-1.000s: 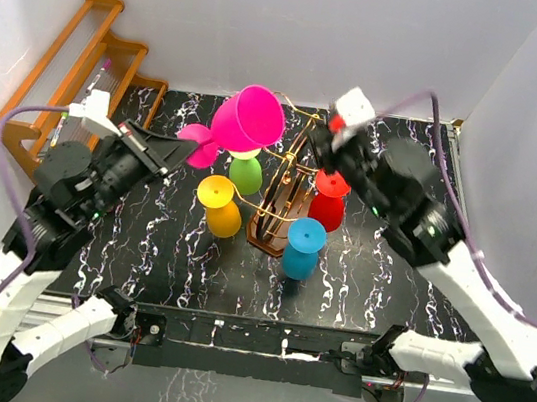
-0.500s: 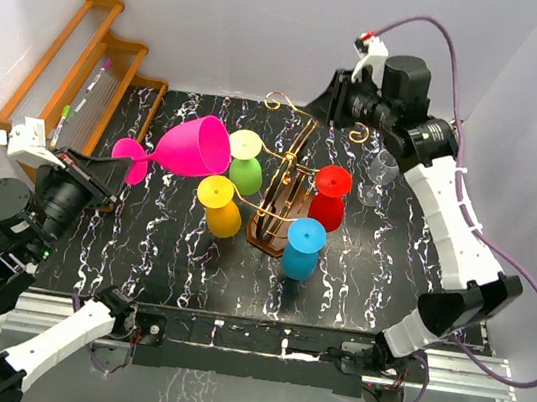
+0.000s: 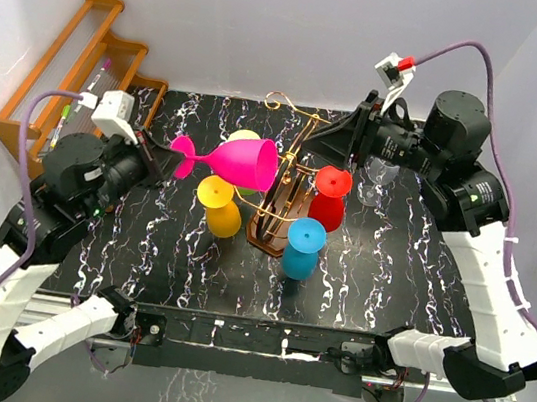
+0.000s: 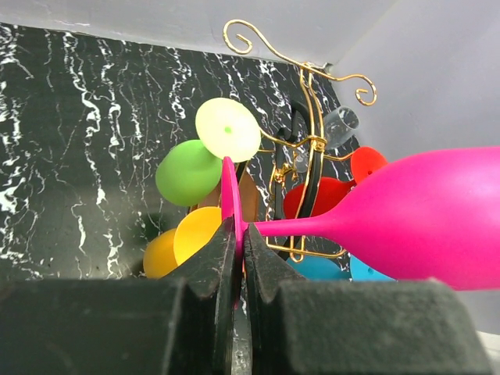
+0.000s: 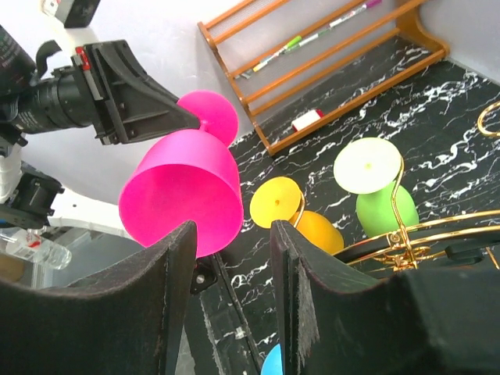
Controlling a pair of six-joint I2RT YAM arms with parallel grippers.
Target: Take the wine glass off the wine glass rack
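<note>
Top external view shows us the pink wine glass (image 3: 239,161) lying level above the tabletop (image 3: 380,268), foot left, mouth right, just left of the wine glass rack (image 3: 285,188). Our left gripper (image 3: 166,157) has its jaws clamped on the foot. The right gripper (image 3: 323,143), jaws apart, faces the mouth from beyond the rack. We judge the way out is leftward.

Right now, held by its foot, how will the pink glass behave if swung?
The pink wine glass looks like opaque plastic: probably light, not brittle. The left gripper pinches only its foot, bowl sideways, so it may pivot.
</note>
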